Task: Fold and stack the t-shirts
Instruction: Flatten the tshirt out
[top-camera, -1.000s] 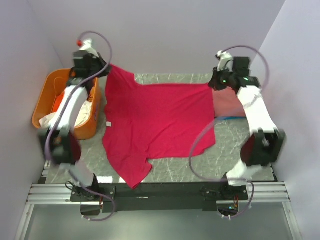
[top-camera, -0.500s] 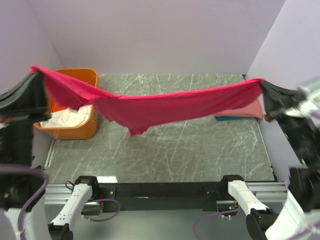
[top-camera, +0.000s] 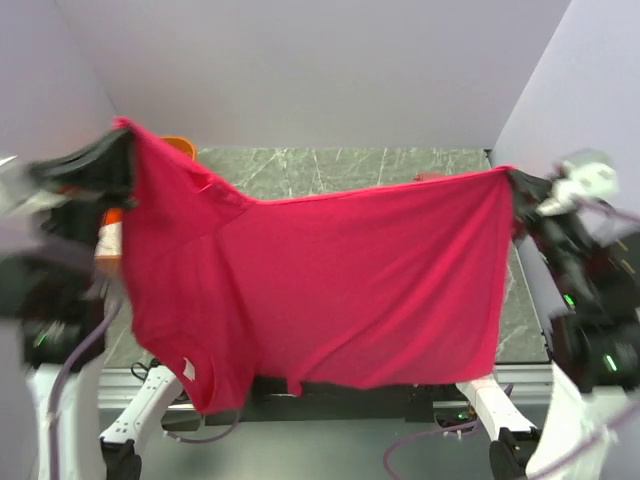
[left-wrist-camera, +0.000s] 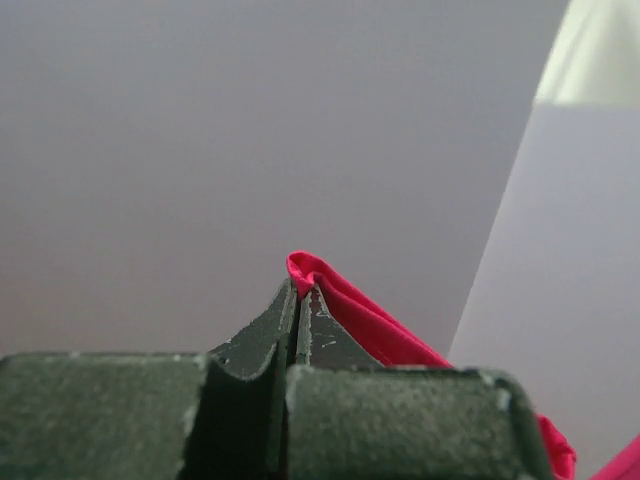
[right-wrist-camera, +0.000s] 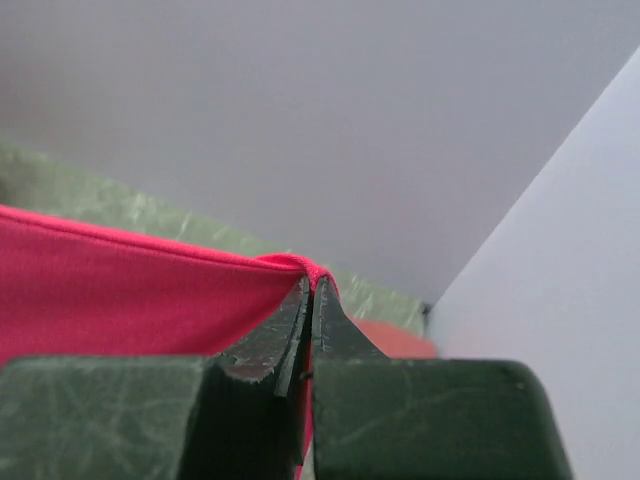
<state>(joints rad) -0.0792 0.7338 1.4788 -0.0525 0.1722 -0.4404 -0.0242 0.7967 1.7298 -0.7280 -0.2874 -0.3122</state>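
The left gripper (left-wrist-camera: 298, 292) and the right gripper (right-wrist-camera: 310, 288) are each pinching an edge of the crimson t-shirt (top-camera: 330, 290) and holding it spread in the air. Such thin bites are possibly risking a slip if it is tugged.

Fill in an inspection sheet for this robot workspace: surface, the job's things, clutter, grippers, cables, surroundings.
Surface: grey-green marbled table, mostly hidden behind the hanging shirt.
Job's things: crimson t-shirt spread in the air between the two arms, with a white label near its lower left. A salmon-pink cloth lies on the table at the far right, mostly hidden.
Clutter: orange tub at the left, only its rim showing.
Grippers: left gripper shut on one top corner of the shirt; right gripper shut on the other.
Cables: purple cable looping by the left arm.
Surroundings: pale lilac walls on three sides.
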